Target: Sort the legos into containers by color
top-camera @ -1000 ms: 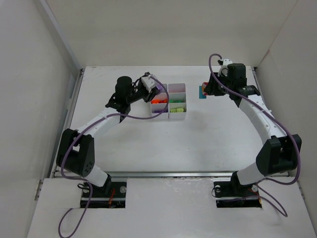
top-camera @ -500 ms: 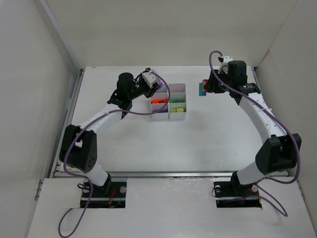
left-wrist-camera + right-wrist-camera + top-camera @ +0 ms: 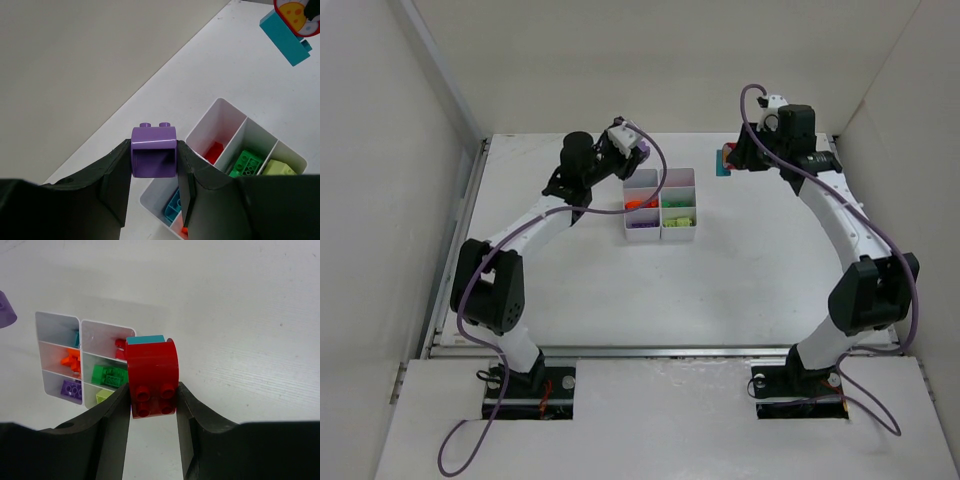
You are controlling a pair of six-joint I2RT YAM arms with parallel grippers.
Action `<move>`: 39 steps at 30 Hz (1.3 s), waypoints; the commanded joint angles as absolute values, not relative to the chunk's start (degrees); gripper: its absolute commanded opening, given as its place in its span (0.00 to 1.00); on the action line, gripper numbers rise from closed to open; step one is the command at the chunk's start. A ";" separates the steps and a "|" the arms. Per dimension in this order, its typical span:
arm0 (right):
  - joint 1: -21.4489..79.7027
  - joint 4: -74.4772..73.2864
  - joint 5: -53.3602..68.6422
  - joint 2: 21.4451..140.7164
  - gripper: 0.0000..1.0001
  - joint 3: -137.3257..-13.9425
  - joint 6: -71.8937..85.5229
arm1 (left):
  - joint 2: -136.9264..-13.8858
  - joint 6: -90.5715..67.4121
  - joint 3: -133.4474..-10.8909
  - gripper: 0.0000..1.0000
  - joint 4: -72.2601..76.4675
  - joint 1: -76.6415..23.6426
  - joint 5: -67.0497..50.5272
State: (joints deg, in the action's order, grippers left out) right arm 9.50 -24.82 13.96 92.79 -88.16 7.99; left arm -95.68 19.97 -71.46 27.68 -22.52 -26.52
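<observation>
Two bricks hang clear of the tray (image 3: 678,170), I reckon for clean drops. My left gripper (image 3: 154,161) clenches a purple brick (image 3: 154,150) at its eleven o'clock. My right gripper (image 3: 152,386) grasps a red brick (image 3: 151,367), teal piece (image 3: 145,339) behind, at two o'clock.

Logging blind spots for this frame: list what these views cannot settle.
Left wrist: the tray is partly hidden by the left end effector gripping the purple brick.
Right wrist: the teal piece is mostly behind the red brick in the right end effector; whether joined, unclear.
Top view: bricks in the tray too small to count.
</observation>
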 commanded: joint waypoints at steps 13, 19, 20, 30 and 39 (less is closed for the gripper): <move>9.58 -17.67 15.91 98.34 0.00 -95.79 7.65 | -98.88 16.18 -78.84 0.00 31.73 -21.27 -23.82; 9.58 -17.67 18.36 98.88 0.00 -96.33 7.65 | -98.35 15.56 -77.78 0.00 31.73 -20.75 -22.77; 9.58 -17.67 18.37 98.88 0.00 -96.33 7.65 | -98.35 15.56 -77.78 0.00 31.73 -20.74 -22.24; 9.58 -18.19 16.52 96.95 0.00 -93.87 7.65 | -98.35 14.50 -77.17 0.00 31.73 -20.21 -21.71; 9.58 -19.42 14.94 94.39 0.00 -89.66 7.12 | -95.98 15.03 -73.84 0.00 31.73 -20.21 -21.10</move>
